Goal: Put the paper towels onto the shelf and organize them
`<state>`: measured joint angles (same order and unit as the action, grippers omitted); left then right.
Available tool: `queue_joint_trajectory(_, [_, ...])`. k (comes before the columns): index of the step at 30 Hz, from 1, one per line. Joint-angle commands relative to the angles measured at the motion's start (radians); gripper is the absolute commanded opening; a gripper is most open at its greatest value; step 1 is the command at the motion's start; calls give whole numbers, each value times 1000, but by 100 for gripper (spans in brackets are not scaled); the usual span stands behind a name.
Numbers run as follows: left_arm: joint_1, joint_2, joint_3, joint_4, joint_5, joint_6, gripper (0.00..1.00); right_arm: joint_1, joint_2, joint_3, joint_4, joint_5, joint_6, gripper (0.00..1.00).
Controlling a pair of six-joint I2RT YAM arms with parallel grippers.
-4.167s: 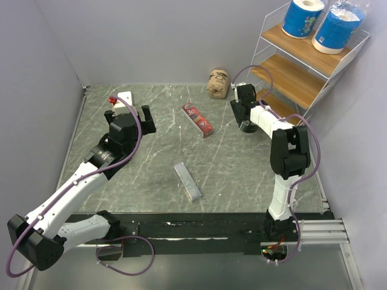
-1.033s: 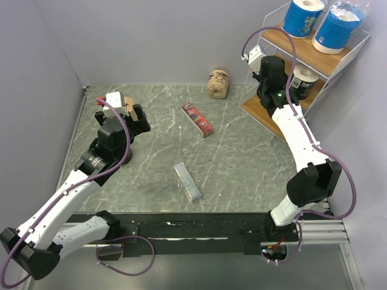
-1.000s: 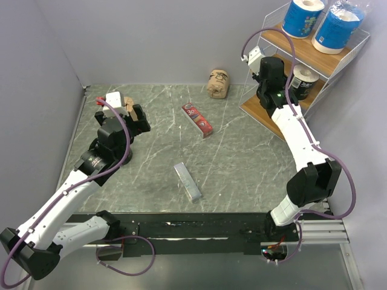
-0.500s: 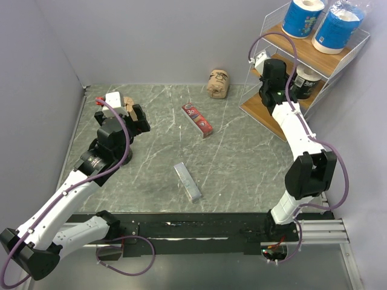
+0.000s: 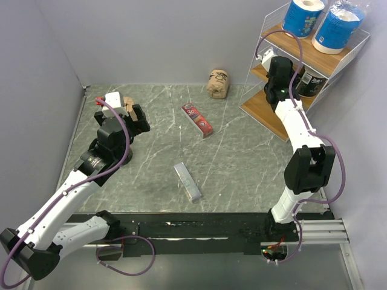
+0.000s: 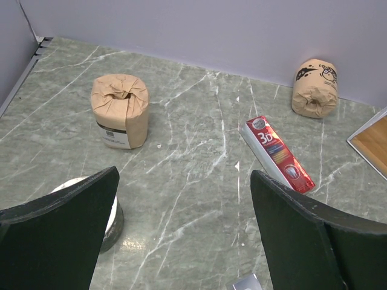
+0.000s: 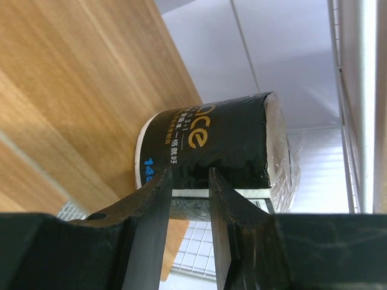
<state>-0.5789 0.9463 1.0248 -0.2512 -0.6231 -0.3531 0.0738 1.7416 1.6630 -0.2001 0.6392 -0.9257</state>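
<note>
Two blue rolls [image 5: 302,17] [image 5: 338,25] stand on the top tier of the white wire shelf [image 5: 296,43]. My right gripper [image 5: 291,74] reaches into the middle tier. Its nearly shut jaws [image 7: 186,175] push against the near side of a black roll [image 7: 208,148], which stands upright on the wood [image 5: 311,81]. My left gripper [image 5: 123,116] [image 6: 184,175] is wide open and empty above the floor. One tan roll [image 6: 120,110] stands ahead of it. Another tan roll [image 6: 315,87] [image 5: 218,83] lies by the back wall. A second black roll [image 6: 109,220] shows partly behind my left finger.
A flat red packet [image 5: 198,119] [image 6: 278,154] lies mid-table. A grey bar [image 5: 188,181] [image 6: 243,283] lies nearer the arms. The shelf's bottom tier [image 5: 266,112] sits at table level on the right. Grey walls close the left and back.
My right gripper has moved right and deeper into the middle tier, taking the black roll with it. The left arm has not moved in the last second.
</note>
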Motion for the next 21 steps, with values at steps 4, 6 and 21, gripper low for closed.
queue_joint_trajectory(4, [5,-6,1,36,-9,3,96,4,-31,32,22,-30,53,38])
queue_joint_trajectory(6, [5,-9,-2,38,-10,3,96,32,-57,40,-2,-55,92,38])
queue_joint_trajectory(21, [13,31,9,-38,-167,-121,96,544,-443,-207,-120,-33,546,64])
